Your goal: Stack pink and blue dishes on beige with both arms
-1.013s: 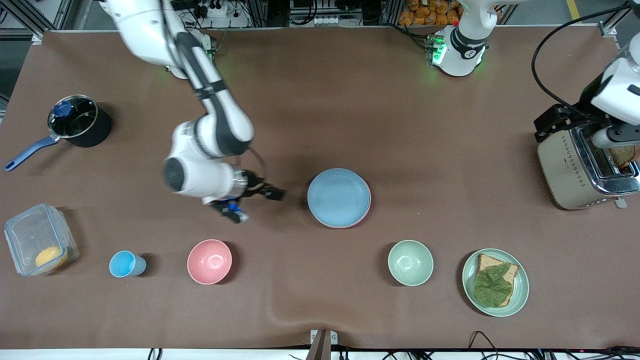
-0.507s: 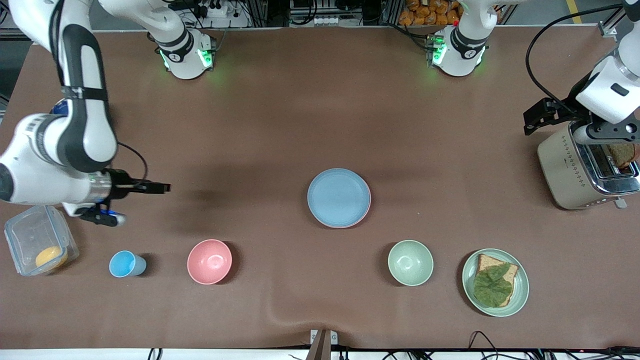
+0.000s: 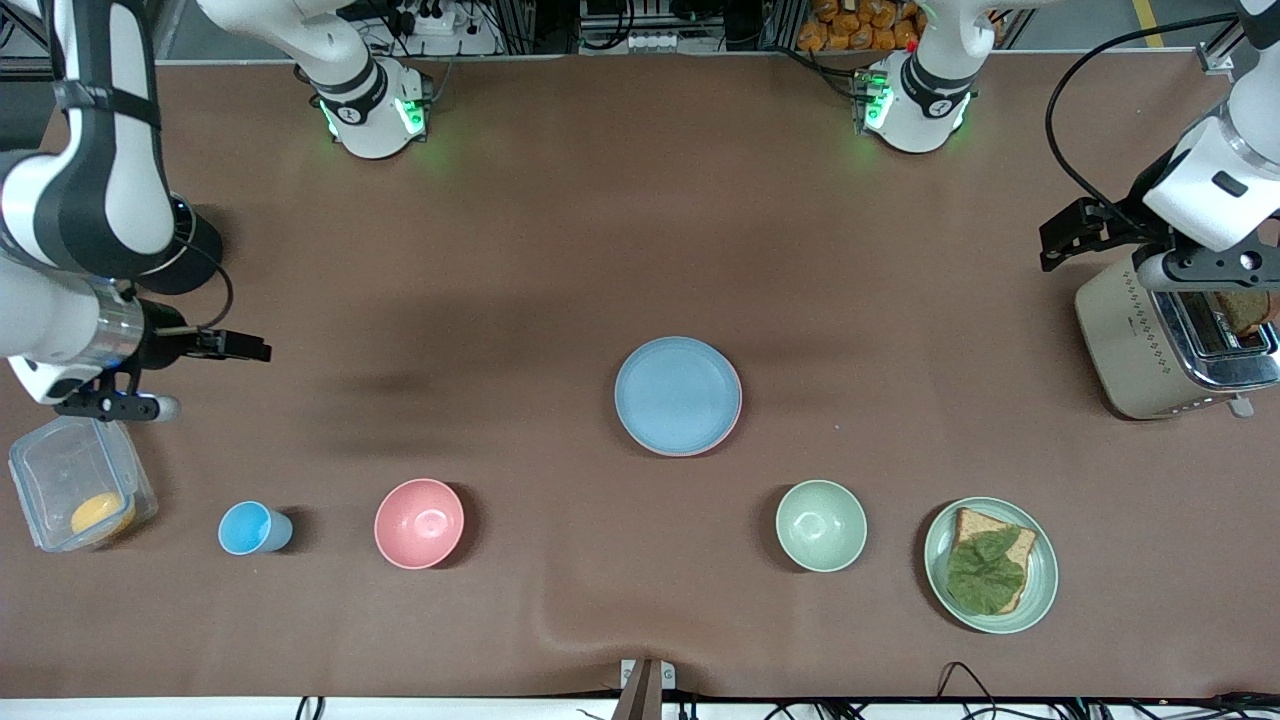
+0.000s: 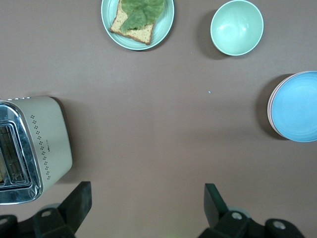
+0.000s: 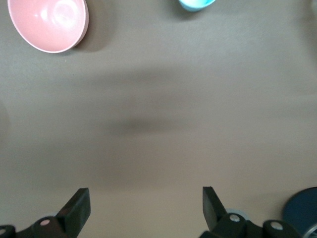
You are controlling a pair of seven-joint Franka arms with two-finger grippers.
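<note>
Stacking looks finished, judged from the front view: the blue plate (image 3: 677, 394) lies flat near the table's middle, with a thin pink rim (image 3: 739, 412) of the pink plate showing under its edge toward the left arm's end. No beige plate can be made out there, so whether it lies at the bottom I cannot tell. Being round and flat, the plates have no long axis and point nowhere; they face straight up. The right gripper (image 3: 235, 345) hangs over bare cloth at the right arm's end of the table, near the black saucepan (image 3: 190, 245) and the clear lidded container (image 3: 75, 490). The left gripper (image 3: 1075, 235) hangs beside the toaster (image 3: 1150, 340) at the left arm's end. Neither holds anything, and both are well apart from the stack. The next move probably calls only for parking the arms, unless the hidden base needs checking.

Left wrist view: the left gripper's fingers (image 4: 81, 198) stand spread wide over bare cloth, with the blue plate (image 4: 297, 106) at the frame's edge and pink peeping from beneath it.

Right wrist view: the right gripper's fingers (image 5: 79, 203) are likewise spread and empty; only the pink bowl (image 5: 47, 22), the blue cup (image 5: 198, 4) and the saucepan's edge show.
</note>
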